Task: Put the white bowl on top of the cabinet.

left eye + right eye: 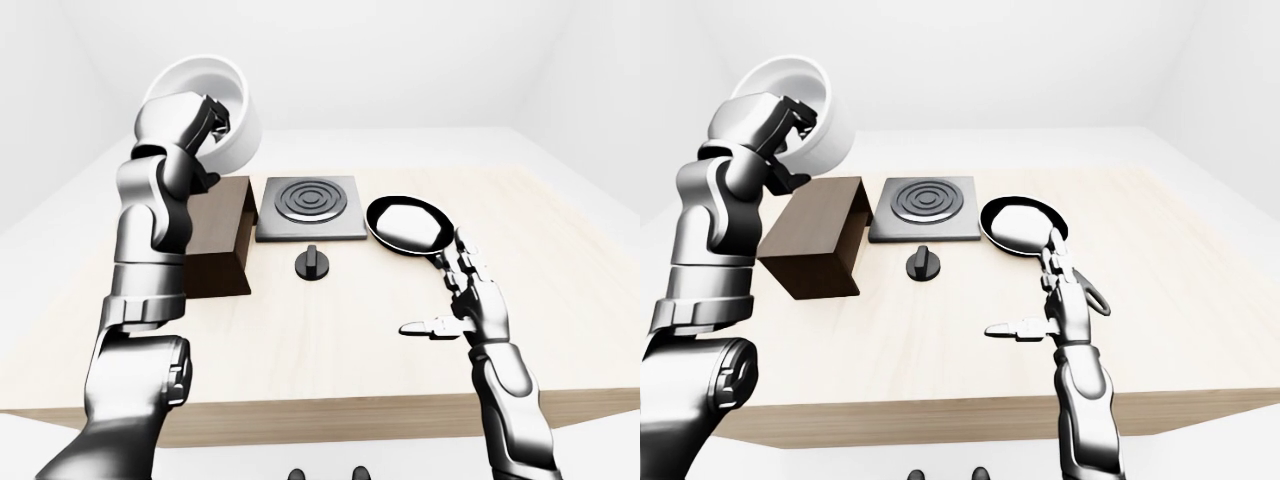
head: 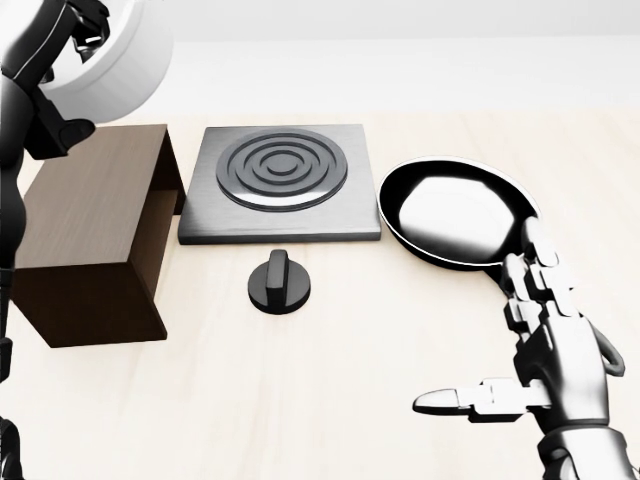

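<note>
The white bowl [image 1: 218, 108] is held up in the air, tilted on its side, by my left hand [image 1: 208, 122], whose fingers close on its rim. It hangs above the dark brown cabinet [image 1: 818, 248], a box that stands on the wooden table left of the stove plate. In the head view the bowl [image 2: 118, 62] sits at the top left, over the cabinet's top [image 2: 92, 210]. My right hand [image 2: 520, 345] is open and empty, fingers spread, low on the right just below the frying pan.
A grey stove plate with ring burner [image 2: 282, 180] lies in the middle. A black knob [image 2: 279, 283] stands below it. A black frying pan [image 2: 450, 212] lies to its right. The table's near edge [image 1: 330, 412] runs along the bottom.
</note>
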{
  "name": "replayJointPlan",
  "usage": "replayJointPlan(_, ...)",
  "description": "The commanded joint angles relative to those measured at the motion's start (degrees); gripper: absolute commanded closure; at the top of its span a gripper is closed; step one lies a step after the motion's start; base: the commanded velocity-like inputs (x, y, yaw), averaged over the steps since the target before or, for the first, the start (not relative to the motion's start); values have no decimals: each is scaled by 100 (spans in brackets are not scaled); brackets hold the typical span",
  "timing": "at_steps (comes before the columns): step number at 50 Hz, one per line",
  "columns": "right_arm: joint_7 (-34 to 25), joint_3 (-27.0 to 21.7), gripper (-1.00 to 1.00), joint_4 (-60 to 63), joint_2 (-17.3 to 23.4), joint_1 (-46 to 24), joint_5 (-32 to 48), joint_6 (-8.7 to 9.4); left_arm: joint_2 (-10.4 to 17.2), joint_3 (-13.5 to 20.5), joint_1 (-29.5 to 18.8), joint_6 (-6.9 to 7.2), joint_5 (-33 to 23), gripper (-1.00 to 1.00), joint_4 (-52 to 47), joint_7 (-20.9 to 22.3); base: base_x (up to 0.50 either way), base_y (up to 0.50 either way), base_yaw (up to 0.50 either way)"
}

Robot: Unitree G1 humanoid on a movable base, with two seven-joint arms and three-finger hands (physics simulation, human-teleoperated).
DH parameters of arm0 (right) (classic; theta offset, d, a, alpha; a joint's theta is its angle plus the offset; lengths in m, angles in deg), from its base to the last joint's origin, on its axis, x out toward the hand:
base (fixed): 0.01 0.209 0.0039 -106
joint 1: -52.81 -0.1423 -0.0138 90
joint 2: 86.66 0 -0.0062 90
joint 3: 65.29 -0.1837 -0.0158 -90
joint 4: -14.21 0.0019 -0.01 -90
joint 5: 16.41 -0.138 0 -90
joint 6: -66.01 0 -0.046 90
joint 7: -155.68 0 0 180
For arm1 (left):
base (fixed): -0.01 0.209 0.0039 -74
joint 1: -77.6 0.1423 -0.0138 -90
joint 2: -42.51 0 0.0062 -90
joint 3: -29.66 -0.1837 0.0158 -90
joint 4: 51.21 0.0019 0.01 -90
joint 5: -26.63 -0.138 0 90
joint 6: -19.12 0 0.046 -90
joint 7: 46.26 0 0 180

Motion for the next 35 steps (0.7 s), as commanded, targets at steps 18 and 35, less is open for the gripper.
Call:
replayJointPlan(18,29,41,-100,-11,-4,2,34,0,545,-11,-425,0,800,100,2727,-2262,0,0,0)
replayJointPlan(35,43,55,-100,-81,-4,-15,66,0,502,-157,-615,0,1196,100,3879,-2943,0,0,0)
